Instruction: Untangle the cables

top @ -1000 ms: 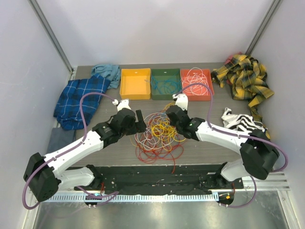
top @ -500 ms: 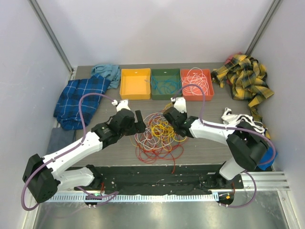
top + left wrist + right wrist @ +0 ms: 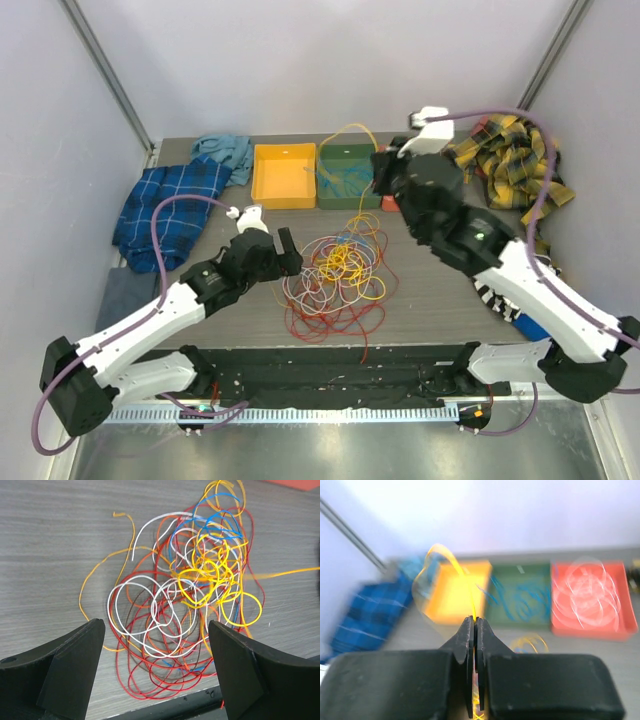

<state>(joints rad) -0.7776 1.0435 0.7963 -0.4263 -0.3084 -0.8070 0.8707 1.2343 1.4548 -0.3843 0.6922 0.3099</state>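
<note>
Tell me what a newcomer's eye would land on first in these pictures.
First, the tangle of cables, red, white, yellow, orange and blue loops heaped at the middle of the table. Next, the right gripper, held high and shut on a yellow cable that arches above the green tray at the back. The left gripper hangs open over the heap's left side.

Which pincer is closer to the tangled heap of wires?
Left. The left pincer hovers open beside the heap; the right pincer is raised by the green tray, clamping a yellow wire.
</note>
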